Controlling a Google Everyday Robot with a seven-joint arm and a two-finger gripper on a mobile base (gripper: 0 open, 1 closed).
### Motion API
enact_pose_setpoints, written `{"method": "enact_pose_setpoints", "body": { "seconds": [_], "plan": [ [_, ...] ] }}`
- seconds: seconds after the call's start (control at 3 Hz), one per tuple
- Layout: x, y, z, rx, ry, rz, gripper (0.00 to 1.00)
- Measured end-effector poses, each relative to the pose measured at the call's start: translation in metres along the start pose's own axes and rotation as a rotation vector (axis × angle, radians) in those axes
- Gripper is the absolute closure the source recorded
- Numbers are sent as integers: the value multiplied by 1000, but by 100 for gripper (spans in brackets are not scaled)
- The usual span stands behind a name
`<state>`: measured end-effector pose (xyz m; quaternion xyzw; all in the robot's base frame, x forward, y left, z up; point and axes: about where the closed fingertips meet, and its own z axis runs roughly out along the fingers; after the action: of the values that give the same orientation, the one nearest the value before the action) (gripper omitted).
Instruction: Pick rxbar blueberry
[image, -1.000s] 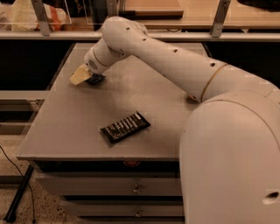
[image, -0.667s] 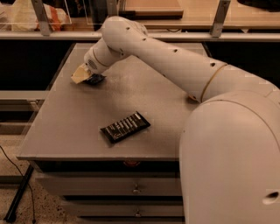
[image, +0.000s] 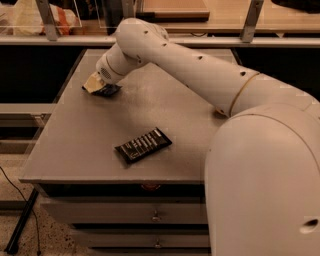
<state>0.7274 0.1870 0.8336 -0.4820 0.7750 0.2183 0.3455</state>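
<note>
The rxbar blueberry (image: 107, 90) is a small dark navy bar lying at the far left of the grey tabletop (image: 75, 150). Only part of it shows; the rest is under my gripper. My gripper (image: 94, 84) is at the end of the long white arm (image: 200, 70) and sits right on the bar's left end, down at the table surface. Its pale fingers (image: 92, 82) overlap the bar.
A longer black wrapper with white text (image: 143, 145) lies near the table's front centre. Drawers (image: 155, 216) are below the tabletop. A shelf with a bag (image: 30, 17) and a tray runs behind the table. The robot's white body (image: 265, 190) fills the right foreground.
</note>
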Motion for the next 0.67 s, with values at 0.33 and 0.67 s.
{"method": "enact_pose_setpoints", "body": {
  "seconds": [0.33, 0.67],
  "plan": [
    [-18, -14, -25, -3, -25, -62, 100],
    [-50, -34, -73, -8, -62, -182, 100]
  ]
}}
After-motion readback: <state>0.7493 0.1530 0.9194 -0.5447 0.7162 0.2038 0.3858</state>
